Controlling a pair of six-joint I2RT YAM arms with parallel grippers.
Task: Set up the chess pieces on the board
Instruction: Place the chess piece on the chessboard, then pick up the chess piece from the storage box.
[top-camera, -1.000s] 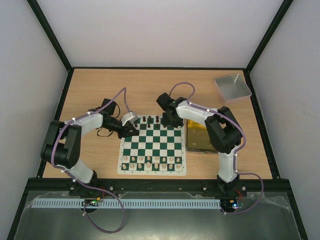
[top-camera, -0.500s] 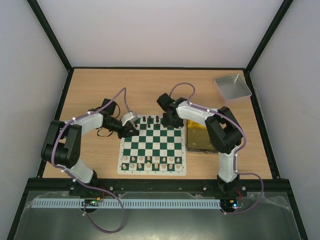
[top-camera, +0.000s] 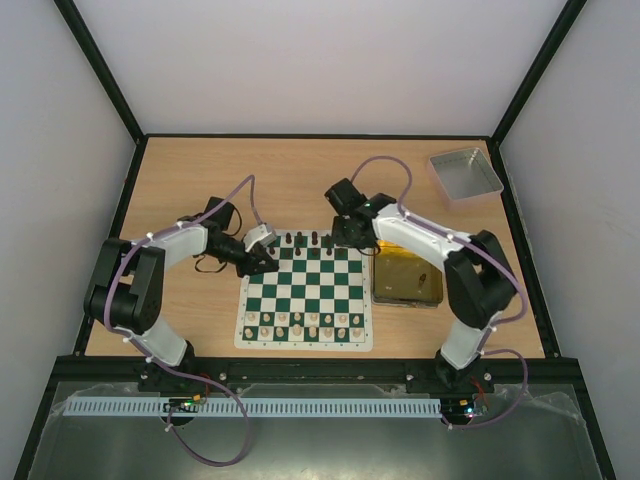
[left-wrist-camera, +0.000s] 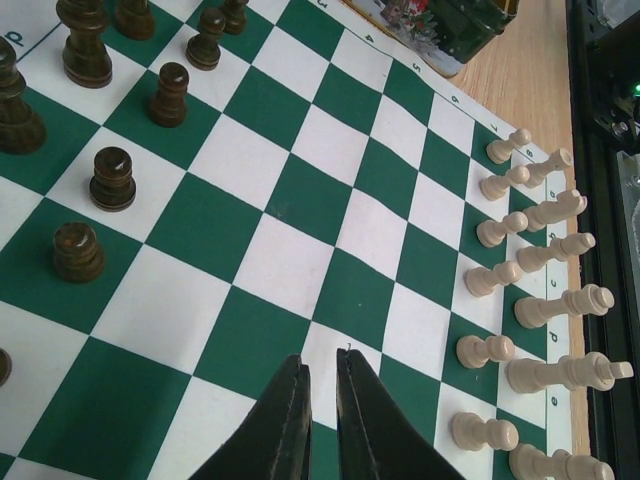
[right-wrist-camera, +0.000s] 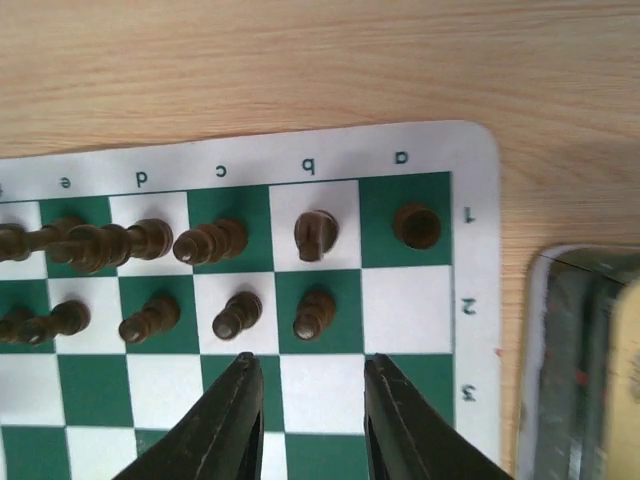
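The board (top-camera: 306, 291) of green and white squares lies in the middle of the table. The dark chess pieces (top-camera: 301, 240) stand along its far edge, in two rows (right-wrist-camera: 212, 241) in the right wrist view. My right gripper (right-wrist-camera: 310, 360) is open and empty over the board's far right corner (top-camera: 348, 240). A dark pawn (right-wrist-camera: 314, 312) stands upright just beyond its fingertips, apart from them. My left gripper (left-wrist-camera: 320, 355) is shut and holds nothing. It hovers over the board's far left corner (top-camera: 270, 264), with dark pawns (left-wrist-camera: 112, 180) to its right.
Cream pieces (top-camera: 305, 322) fill the board's near rows and show at the right of the left wrist view (left-wrist-camera: 520, 260). A gold tin (top-camera: 408, 275) lies just right of the board. A grey tray (top-camera: 466, 172) sits at the far right corner.
My right gripper has opened and drawn back from the dark pawn, and its arm has swung out to the right. The left arm has not moved.
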